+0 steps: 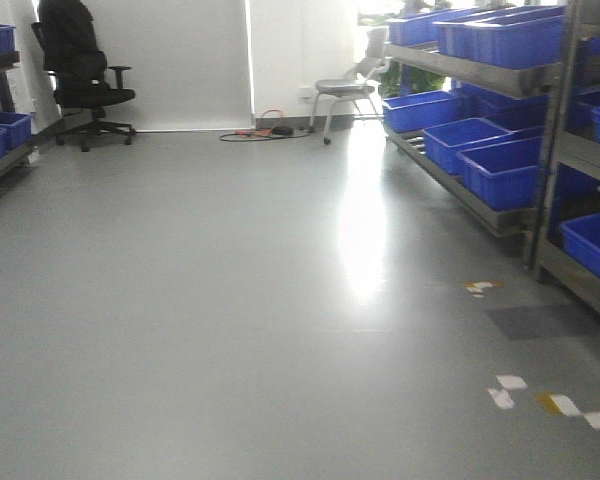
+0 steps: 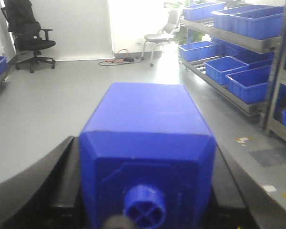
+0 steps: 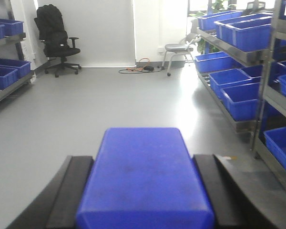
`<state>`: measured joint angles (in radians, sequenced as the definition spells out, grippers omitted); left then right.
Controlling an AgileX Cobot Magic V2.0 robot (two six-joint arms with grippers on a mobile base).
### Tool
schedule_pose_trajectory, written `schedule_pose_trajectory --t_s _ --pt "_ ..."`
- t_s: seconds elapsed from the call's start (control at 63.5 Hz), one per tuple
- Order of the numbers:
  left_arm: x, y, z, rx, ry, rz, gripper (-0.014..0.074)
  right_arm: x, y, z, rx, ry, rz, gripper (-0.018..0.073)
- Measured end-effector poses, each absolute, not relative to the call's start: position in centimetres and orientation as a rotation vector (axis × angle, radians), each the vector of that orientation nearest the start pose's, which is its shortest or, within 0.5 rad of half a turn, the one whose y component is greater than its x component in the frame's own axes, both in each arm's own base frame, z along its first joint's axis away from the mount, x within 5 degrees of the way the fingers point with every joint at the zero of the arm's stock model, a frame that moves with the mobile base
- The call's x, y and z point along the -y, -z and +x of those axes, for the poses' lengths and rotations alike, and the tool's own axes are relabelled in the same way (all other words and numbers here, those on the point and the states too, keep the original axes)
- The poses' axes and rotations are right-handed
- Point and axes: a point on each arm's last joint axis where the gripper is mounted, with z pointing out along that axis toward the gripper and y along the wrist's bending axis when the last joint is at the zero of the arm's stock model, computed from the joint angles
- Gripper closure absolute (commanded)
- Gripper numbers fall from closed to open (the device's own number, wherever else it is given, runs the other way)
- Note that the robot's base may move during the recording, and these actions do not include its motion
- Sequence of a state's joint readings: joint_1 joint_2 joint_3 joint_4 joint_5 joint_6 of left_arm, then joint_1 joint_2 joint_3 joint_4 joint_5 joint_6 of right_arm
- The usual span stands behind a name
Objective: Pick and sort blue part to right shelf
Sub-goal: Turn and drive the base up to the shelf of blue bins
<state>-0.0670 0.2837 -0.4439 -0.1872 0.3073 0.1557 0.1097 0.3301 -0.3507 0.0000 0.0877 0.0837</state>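
In the right wrist view, my right gripper point(image 3: 143, 160) is shut on the blue part point(image 3: 142, 183). Only its flat-sided dark-blue body shows between the black fingers point(image 3: 76, 193), and its cap is hidden. My left gripper point(image 2: 145, 143) is shut on a squatter blue block point(image 2: 143, 119) with bevelled corners and a small round knob point(image 2: 144, 208) facing the camera. The right shelf point(image 1: 480, 72), a steel rack of blue bins point(image 1: 480, 172), runs along the right wall. It also appears as the right shelf point(image 2: 238, 42) and the right shelf point(image 3: 229, 50) in the wrist views. Neither gripper shows in the front view.
Grey floor stretches ahead. A black office chair point(image 1: 80, 70) stands at the back left, and a grey chair point(image 1: 345, 92) at the back beside the rack. An orange cable point(image 1: 265, 128) lies by the wall. Another rack of blue bins point(image 1: 0, 135) lines the left. Tape marks point(image 1: 565, 405) dot the floor.
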Motion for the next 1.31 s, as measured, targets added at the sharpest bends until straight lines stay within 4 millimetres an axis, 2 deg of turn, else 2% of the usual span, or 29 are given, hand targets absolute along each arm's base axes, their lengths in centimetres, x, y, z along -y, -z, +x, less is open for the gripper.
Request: schedule_pose_trajectory --t_s 1.306 --pt "0.97 -31.52 6.80 -1.630 0.115 0.079 0.0244 -0.91 -30.16 8.28 -1.553 -0.153 -0.020 0.0169"
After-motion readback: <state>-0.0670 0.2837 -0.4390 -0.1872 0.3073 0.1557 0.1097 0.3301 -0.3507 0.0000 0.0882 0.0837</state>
